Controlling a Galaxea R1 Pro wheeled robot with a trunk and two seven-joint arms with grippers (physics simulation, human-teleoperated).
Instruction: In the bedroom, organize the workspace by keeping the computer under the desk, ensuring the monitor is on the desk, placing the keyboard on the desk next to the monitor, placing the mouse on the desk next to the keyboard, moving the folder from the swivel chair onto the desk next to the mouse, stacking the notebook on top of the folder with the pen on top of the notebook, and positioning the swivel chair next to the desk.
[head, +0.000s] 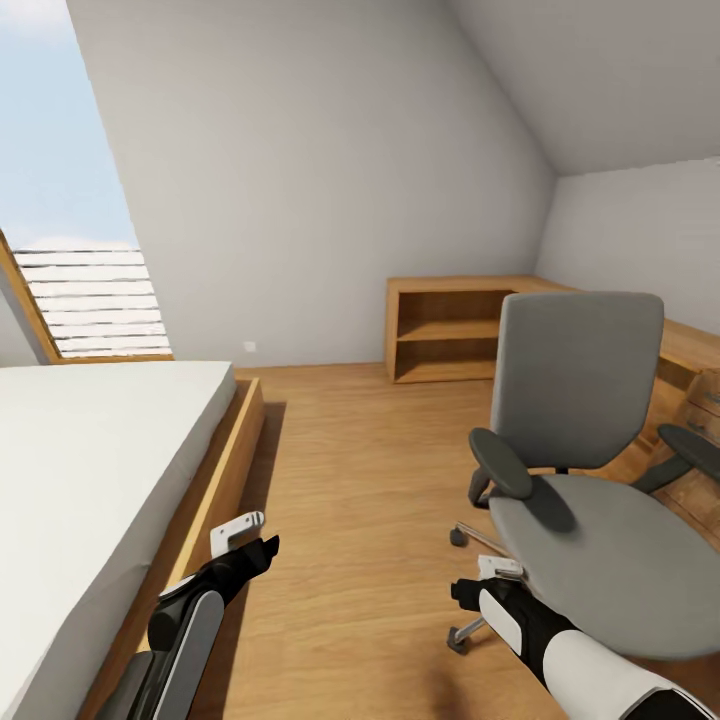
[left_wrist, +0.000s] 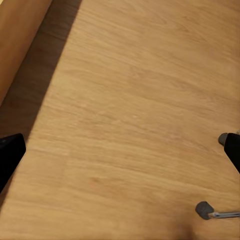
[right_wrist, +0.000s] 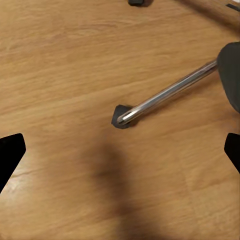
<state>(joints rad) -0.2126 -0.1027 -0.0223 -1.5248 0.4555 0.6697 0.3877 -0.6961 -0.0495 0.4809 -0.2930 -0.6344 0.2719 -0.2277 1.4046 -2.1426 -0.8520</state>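
Here the swivel chair (head: 590, 470) stands on the wood floor (head: 370, 480) at the robot's right, its grey seat bare, with a low wooden shelf (head: 455, 330) behind it by the wall. A bed (head: 90, 470) lies along the left. Both arms hang low. The left gripper (left_wrist: 120, 152) and right gripper (right_wrist: 120, 152) are both spread wide over bare planks, the right one above a chrome chair leg (right_wrist: 170, 95) and its caster.

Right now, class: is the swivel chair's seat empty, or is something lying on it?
Empty: the swivel chair shows a bare grey seat in the head view, with no folder on it.
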